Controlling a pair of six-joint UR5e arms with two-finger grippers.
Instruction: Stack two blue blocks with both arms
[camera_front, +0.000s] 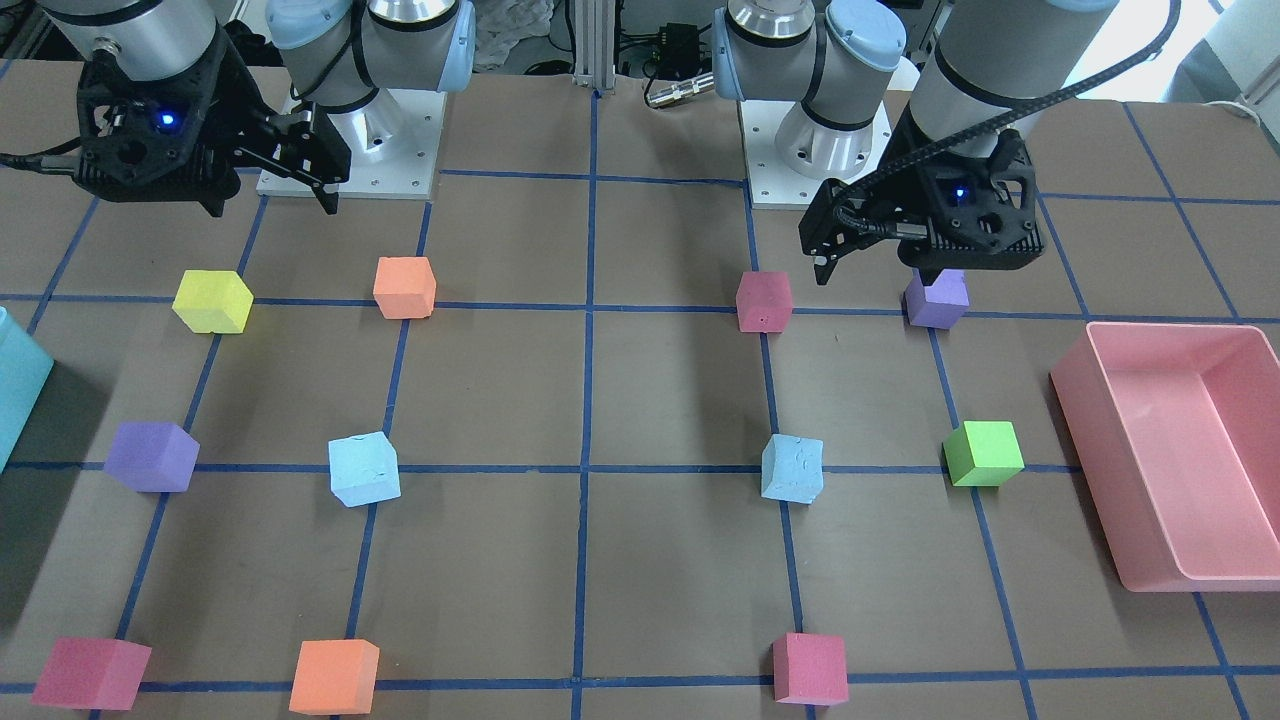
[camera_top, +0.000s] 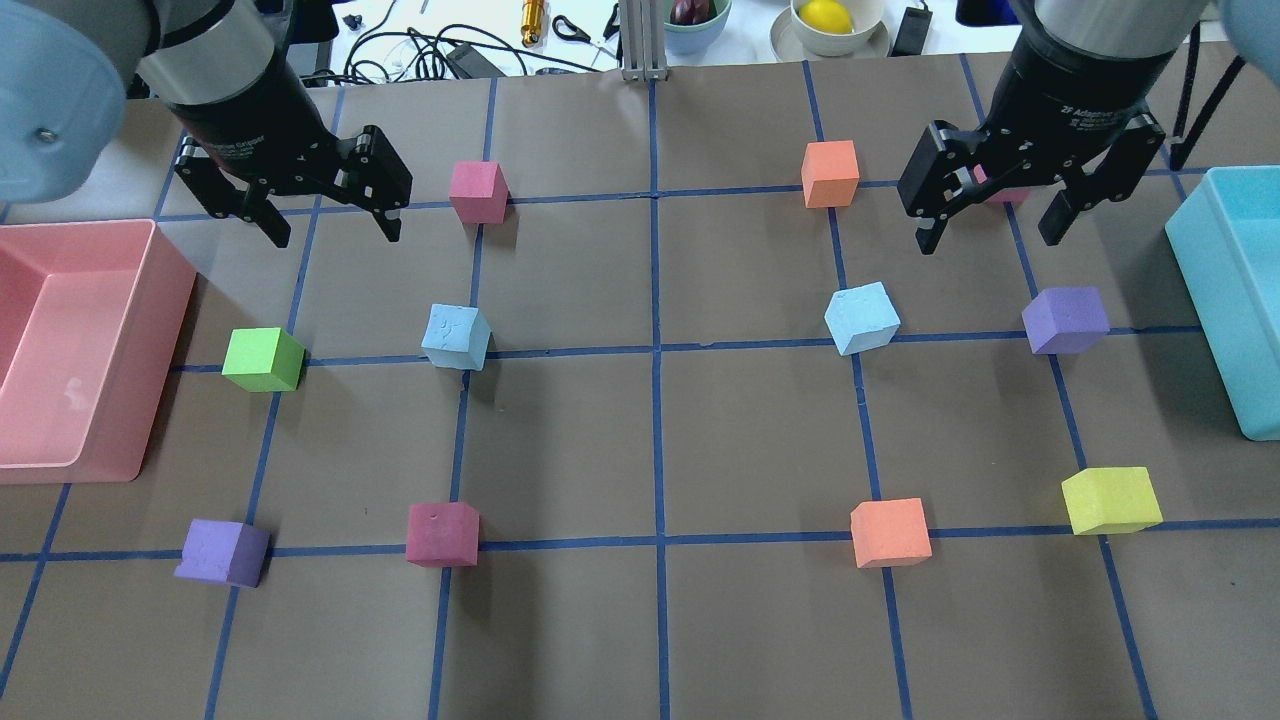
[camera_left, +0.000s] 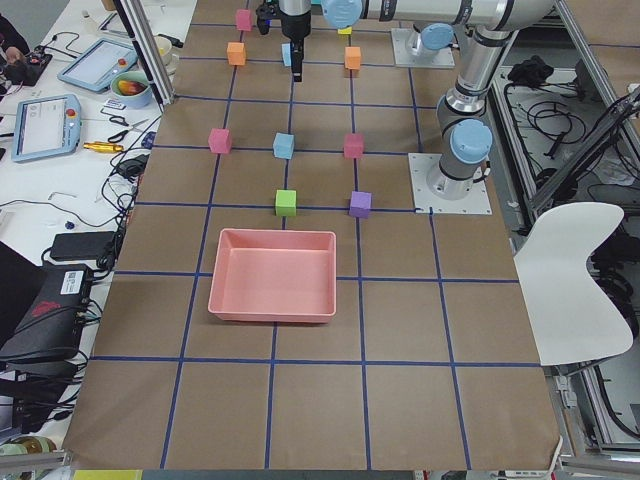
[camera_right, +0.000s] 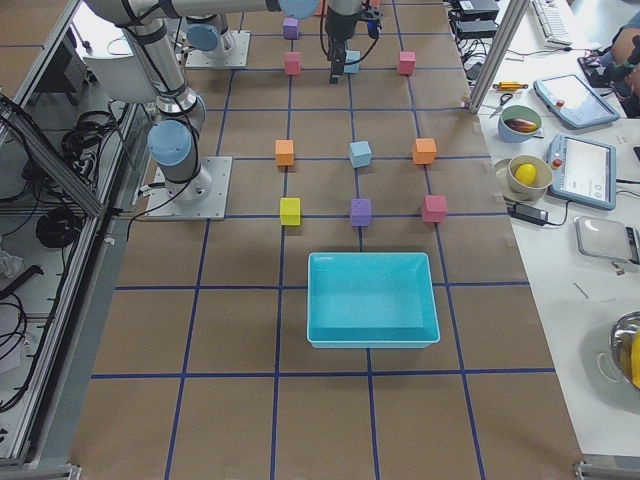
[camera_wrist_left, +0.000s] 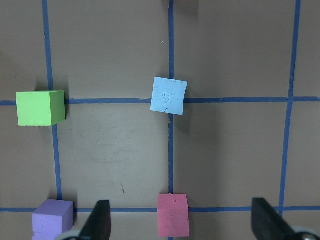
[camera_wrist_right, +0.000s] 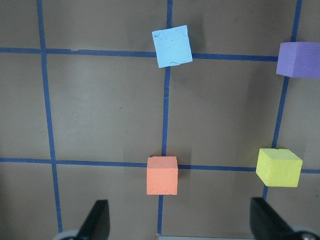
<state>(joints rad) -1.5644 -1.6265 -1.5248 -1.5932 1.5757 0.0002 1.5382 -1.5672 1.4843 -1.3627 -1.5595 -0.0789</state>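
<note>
1. Two pale blue foam blocks sit well apart on the brown table (camera_top: 750, 450), one in each half. Neither is stacked.
2. The left blue block (camera_top: 456, 337) rests at a crossing of the blue tape lines (camera_top: 657, 440), with the green cube (camera_top: 263, 359) on its outer side.
3. The right blue block (camera_top: 862, 318) also sits at a tape crossing, turned slightly askew, with a purple cube (camera_top: 1065, 320) on its outer side.
4. The left gripper (camera_top: 335, 235) hovers above the table, apart from the left blue block, with its jaws spread wide and nothing between them.
5. The right gripper (camera_top: 988, 243) hangs likewise, spread wide and empty, apart from the right blue block.
6. White lettering on the right gripper's collar reads "2F Adaptive Gripper". The matching print on the left gripper is too blurred to read.
</note>
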